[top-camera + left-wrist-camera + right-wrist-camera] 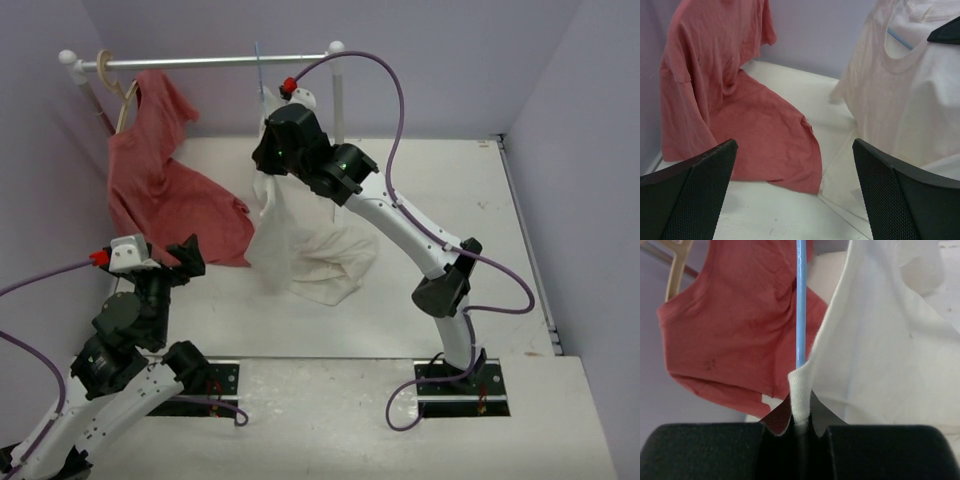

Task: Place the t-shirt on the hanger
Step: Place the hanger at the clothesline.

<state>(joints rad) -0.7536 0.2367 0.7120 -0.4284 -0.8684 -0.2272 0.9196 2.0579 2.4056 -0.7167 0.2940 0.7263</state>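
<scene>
The white t-shirt hangs from my right gripper below the rail, with its lower part heaped on the table. The right gripper is shut on a folded edge of the white t-shirt, right beside the light-blue wire hanger. The hanger hangs from the rail. In the left wrist view a piece of the blue wire shows inside the shirt's neckline. My left gripper is open and empty, high over the table in front of both shirts.
A red t-shirt hangs on a tan wooden hanger at the left end of the metal rail and trails onto the table. It also shows in the wrist views. Purple walls close the back and sides.
</scene>
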